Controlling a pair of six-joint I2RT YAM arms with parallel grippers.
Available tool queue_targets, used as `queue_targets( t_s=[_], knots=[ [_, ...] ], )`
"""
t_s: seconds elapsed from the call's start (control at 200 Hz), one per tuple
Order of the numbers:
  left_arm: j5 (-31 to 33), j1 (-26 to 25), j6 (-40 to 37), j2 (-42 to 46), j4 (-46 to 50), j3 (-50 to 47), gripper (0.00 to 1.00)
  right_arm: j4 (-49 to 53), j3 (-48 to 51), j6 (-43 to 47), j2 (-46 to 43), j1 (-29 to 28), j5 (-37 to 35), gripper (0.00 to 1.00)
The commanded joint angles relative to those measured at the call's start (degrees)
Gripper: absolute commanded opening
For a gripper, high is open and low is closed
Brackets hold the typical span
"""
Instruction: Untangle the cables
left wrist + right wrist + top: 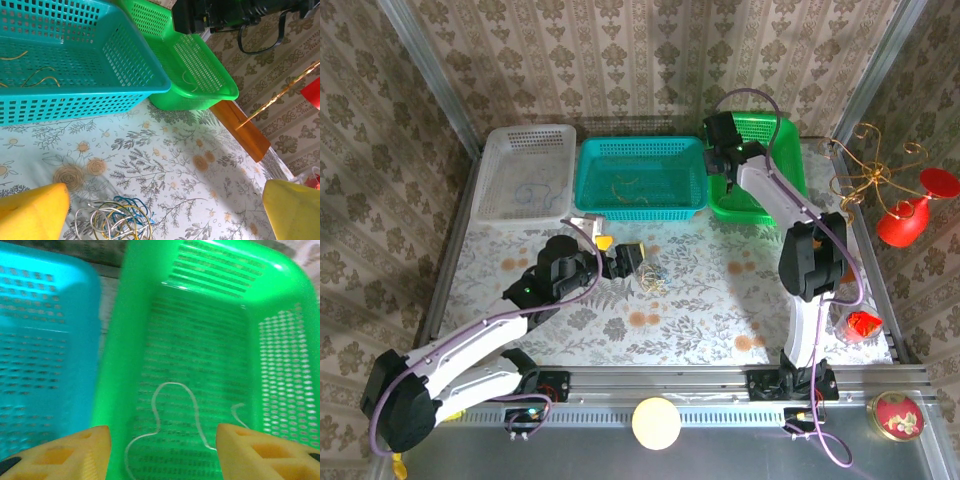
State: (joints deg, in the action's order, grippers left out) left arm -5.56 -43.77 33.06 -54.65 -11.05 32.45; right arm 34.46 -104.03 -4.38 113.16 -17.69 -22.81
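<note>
From above, the left gripper (620, 252) sits near the centre of the table (700, 310). The clump of cables (653, 281) lies just beside it at 4 o'clock, its loops too small there to tell apart. The left wrist camera shows blue, yellow-gold and pale loops wound together at 7 o'clock in its frame, cut off by the lower edge. They lie on the flowered cloth between the yellow fingers (32, 212), which are spread wide and touch nothing. The right gripper (723, 140) hangs over the green basket (790, 165) at the table's 1 o'clock. From above its jaws are hard to read, but its own blurred camera shows them parted with nothing pinched. Below them a pale white cable (170, 384) lies loose on the basket floor, its near end cut off by the frame. The left wrist view makes out yellow-gold cables (42, 75) inside the teal basket (125, 95). From overhead, a faint blue cable (532, 190) lies in the white basket (500, 150) at 11 o'clock.
</note>
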Motion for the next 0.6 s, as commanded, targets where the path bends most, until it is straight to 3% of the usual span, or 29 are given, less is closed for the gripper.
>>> queue_targets(
  t_s=[0.0,0.27,0.595],
  knots=[
    [0.92,0.31,0.5,1.98,1.79,0.06,1.0,3.59,-1.82,-2.24,-4.85,-2.92,9.22,0.59],
    [3.48,1.46,4.44,7.2,1.84,-7.09,1.0,1.08,10.31,-8.54,-15.07,-11.54,16.66,0.57],
    [6.81,2.99,7.78,15.16,9.52,-13.12,1.0,-12.78,43.38,-21.7,-30.05,-16.37,28.83,0.49]
  ],
)
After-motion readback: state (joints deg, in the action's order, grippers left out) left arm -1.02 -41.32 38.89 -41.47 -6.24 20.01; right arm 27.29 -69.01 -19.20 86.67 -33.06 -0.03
